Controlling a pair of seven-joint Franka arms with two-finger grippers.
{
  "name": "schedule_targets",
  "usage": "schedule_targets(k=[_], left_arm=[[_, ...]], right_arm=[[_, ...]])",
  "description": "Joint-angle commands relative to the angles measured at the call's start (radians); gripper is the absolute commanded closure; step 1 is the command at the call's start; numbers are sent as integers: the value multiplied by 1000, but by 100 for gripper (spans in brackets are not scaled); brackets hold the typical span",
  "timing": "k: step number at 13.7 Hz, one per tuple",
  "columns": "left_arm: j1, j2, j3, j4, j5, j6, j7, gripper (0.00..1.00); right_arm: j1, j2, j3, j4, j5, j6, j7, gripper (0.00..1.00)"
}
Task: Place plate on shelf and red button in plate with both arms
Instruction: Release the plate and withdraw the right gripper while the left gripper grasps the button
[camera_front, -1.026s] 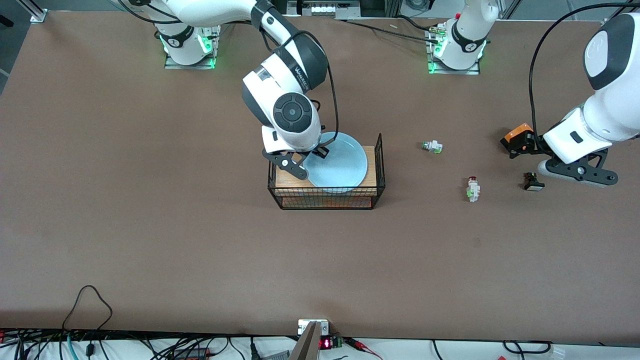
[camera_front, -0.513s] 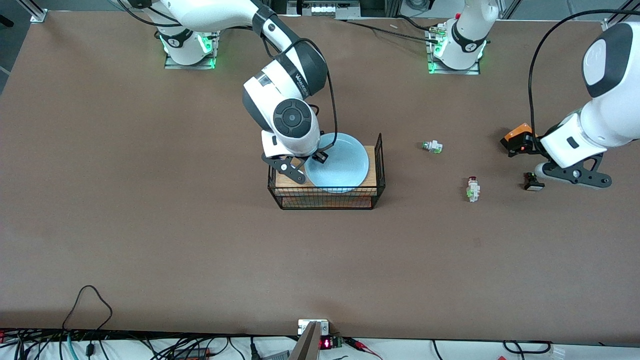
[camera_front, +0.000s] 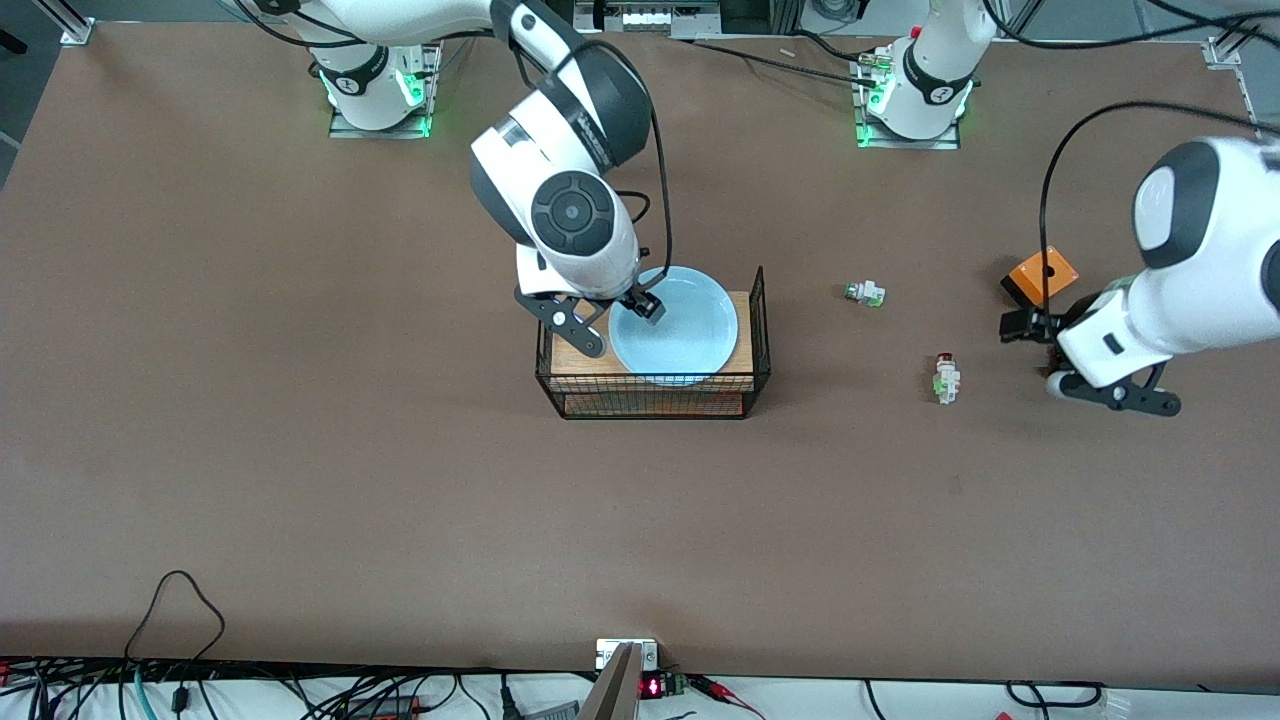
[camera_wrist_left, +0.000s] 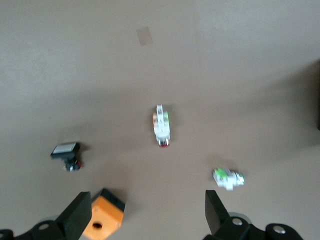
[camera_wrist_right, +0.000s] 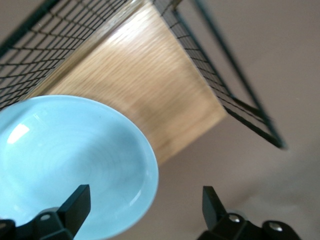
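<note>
Hovering over the rim of the plate (camera_front: 675, 325) in the middle of the table, my right gripper (camera_front: 620, 320) has its fingers spread apart and holds nothing. This plate lies in the wire basket (camera_front: 760, 330), on its wooden board (camera_wrist_right: 150, 85). My left gripper (camera_wrist_left: 145, 220) is also spread wide and empty, up in the air over the table beside the orange block (camera_front: 1042, 273). From the basket, the red button (camera_front: 944, 379) lies toward the left arm's end of the table, between basket and left gripper, well apart from both. A white-and-green button (camera_front: 864, 293) lies farther from the front camera than it.
</note>
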Motion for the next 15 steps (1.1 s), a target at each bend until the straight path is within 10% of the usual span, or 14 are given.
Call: schedule_targets(k=[1,8,15], left_arm=[[26,31,-5,-124,13,169,-47,0],[54,51,-14,-465,1,718,-59,0],[54,110,-43,-474,-50,782,-65,8]], right_arm=[[-37,-72,2,29,40,-113,56,0],[-286,-211,2,109,-16,-439,-417,0],[-398,-242,-35,109,-337,-462,-1145,0]])
